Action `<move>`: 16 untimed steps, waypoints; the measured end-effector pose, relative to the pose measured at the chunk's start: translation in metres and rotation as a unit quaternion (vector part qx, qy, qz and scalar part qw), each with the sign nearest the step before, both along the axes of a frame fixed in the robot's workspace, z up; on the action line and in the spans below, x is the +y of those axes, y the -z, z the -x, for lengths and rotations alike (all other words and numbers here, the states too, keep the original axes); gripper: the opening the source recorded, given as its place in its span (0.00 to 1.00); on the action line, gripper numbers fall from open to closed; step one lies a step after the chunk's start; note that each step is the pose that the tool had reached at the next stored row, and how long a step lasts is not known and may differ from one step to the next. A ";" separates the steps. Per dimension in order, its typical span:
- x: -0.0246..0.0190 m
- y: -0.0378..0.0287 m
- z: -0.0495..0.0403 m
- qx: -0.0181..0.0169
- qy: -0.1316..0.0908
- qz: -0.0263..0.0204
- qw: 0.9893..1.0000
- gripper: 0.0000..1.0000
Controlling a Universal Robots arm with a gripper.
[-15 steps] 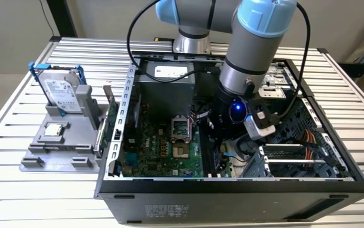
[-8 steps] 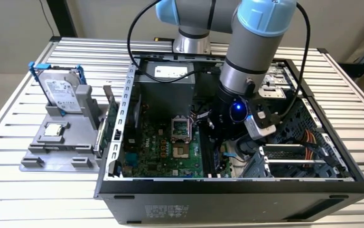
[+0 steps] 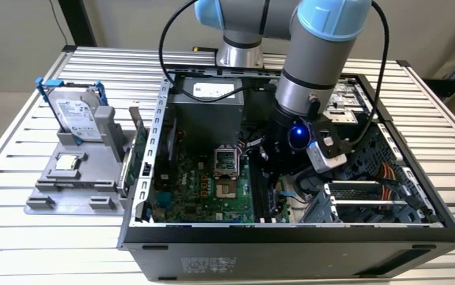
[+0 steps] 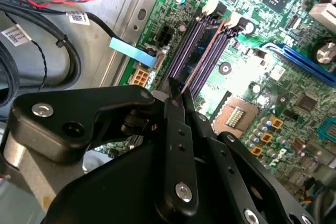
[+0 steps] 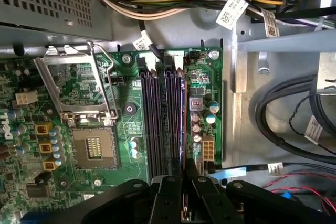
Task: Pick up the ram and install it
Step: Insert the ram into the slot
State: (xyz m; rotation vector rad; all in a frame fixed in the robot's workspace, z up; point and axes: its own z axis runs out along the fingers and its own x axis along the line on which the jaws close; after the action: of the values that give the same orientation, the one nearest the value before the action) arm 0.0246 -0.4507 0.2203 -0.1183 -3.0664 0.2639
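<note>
Four dark memory slots [image 5: 164, 124] run beside the open CPU socket [image 5: 94, 145] on the motherboard [image 5: 131, 108], and the ram [image 4: 203, 56] stands edge-on in one of them, lined up along its slot, so pickup and transport look finished. Whether it is fully seated cannot be told; the white latch [image 4: 232, 22] at its far end, toward one o'clock in the second wrist view, gives no clear sign. The gripper [image 4: 181, 100] has its fingers [image 4: 176, 124] pinched nearly together on the stick's upper edge inside the computer case [image 3: 144, 178].
</note>
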 end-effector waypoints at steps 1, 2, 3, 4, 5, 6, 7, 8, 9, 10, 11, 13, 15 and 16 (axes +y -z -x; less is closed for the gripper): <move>0.0004 -0.0021 0.0000 0.000 0.000 0.000 1.000 0.00; 0.0007 -0.0048 0.0000 0.000 0.000 0.001 1.000 0.00; 0.0010 -0.0077 0.0000 0.000 0.000 0.001 1.000 0.00; 0.0012 -0.0101 -0.0001 0.000 0.000 0.002 1.000 0.00; 0.0012 -0.0122 0.0000 0.000 0.000 0.002 1.000 0.00; 0.0015 -0.0141 0.0000 0.000 0.000 0.003 1.000 0.00; 0.0015 -0.0150 0.0001 0.000 -0.001 0.004 1.000 0.00; 0.0016 -0.0150 0.0004 -0.001 -0.001 0.003 1.000 0.00; 0.0015 -0.0151 0.0004 -0.001 -0.001 0.004 1.000 0.00; 0.0015 -0.0149 0.0004 -0.001 -0.001 0.004 1.000 0.00; 0.0015 -0.0148 0.0003 -0.001 -0.001 0.006 1.000 0.00; 0.0012 -0.0149 0.0003 0.001 -0.002 0.020 1.000 0.00; 0.0015 -0.0132 0.0000 0.001 -0.003 0.029 1.000 0.00; 0.0018 -0.0115 0.0000 0.001 -0.003 0.030 1.000 0.00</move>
State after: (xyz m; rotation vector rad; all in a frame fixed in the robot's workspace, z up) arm 0.0246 -0.4489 0.2318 -0.1126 -3.0577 0.3550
